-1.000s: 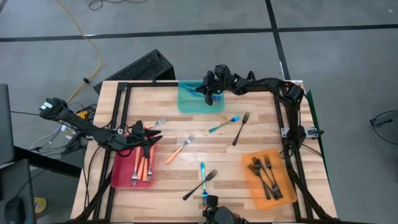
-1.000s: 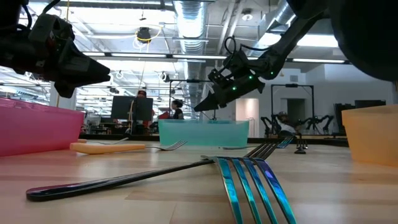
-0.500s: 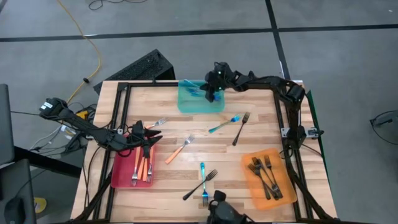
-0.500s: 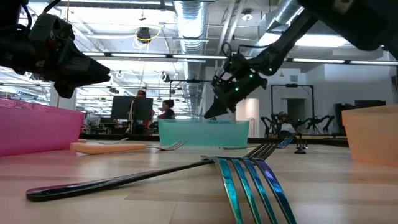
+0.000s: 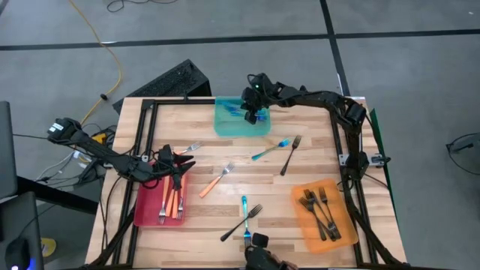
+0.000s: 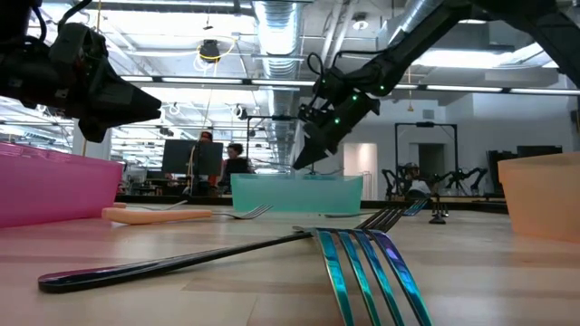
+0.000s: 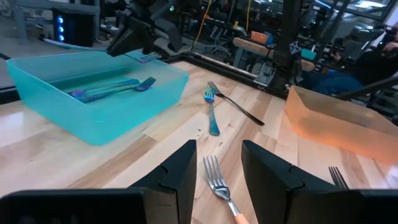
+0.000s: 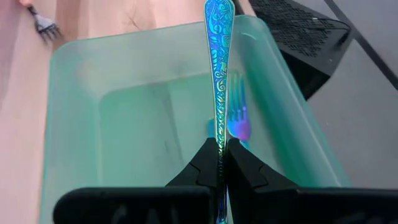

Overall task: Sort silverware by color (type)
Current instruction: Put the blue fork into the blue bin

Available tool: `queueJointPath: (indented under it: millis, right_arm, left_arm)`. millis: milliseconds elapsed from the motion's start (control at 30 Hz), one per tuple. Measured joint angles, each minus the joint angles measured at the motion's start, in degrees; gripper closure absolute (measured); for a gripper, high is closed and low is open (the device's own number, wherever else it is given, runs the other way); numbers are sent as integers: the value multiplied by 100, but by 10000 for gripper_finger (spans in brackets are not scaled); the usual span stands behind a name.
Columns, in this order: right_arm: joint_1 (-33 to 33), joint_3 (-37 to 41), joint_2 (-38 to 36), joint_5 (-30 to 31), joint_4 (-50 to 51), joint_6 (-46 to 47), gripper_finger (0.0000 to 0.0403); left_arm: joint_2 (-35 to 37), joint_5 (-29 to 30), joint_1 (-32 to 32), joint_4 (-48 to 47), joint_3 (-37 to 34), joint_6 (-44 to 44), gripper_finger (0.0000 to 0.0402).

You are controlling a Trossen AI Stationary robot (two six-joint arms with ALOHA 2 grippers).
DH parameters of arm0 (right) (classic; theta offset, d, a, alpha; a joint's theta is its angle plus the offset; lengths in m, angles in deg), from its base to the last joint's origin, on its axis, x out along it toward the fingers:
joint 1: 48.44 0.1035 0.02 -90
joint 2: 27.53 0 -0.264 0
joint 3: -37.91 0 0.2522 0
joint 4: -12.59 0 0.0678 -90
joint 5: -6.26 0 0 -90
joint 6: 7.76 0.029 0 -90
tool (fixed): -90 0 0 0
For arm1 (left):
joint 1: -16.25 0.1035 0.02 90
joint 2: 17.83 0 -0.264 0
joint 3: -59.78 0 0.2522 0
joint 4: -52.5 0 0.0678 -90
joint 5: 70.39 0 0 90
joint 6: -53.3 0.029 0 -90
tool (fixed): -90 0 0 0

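Iridescent blue fork (image 8: 218, 68) with scrolled handle, pinched by right tool (image 8: 219, 163), left tool (image 7: 217, 163) apart

Robotics lab: ceiling ducts (image 6: 272, 18), monitors (image 6: 181, 156)

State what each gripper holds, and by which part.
The right gripper pinches a blue fork by its handle, above the teal tray. The left gripper holds nothing.

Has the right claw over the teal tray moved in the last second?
Yes. In the high view the right gripper, its fingers shut on a blue fork, has turned over the teal tray, staying in about the same spot.
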Motion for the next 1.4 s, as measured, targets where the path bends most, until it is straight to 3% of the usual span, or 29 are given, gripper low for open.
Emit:
queueJointPath:
  millis: [233,433,1067,1400]
  right_arm:
    - [120,37,155,439,102,124,369]
    - [125,-20,460,433,671,133,369]
    - [40,-43,570,-220,948,85,369]
    - [40,-43,570,-212,932,85,368]
  left_arm:
    - [1,0,0,-2,0,-6,290]
    - [1,0,0,-2,0,-55,290]
    - [0,2,0,-101,0,-103,290]
    - [0,2,0,-96,0,-107,290]
